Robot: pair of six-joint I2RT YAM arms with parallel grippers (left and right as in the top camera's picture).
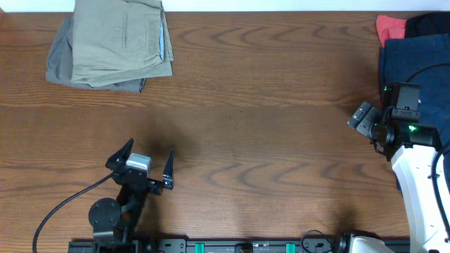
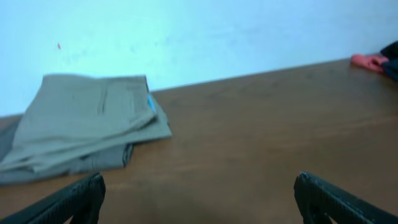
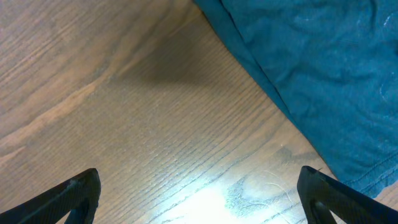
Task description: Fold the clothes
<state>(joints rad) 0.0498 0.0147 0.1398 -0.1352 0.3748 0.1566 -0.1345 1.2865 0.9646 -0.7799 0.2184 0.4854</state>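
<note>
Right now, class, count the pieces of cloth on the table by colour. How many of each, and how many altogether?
Khaki shorts: 1
Grey shorts: 1
Navy garment: 1
Red cloth: 1
Total: 4
The dark patch behind the red cloth may belong to the navy garment; I cannot tell, so it is not counted.

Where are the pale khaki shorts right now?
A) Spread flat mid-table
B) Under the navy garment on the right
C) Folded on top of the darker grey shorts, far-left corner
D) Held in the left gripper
C: the khaki shorts lie folded on top of the darker grey shorts, while the left gripper and right gripper are both open and hold nothing.
</note>
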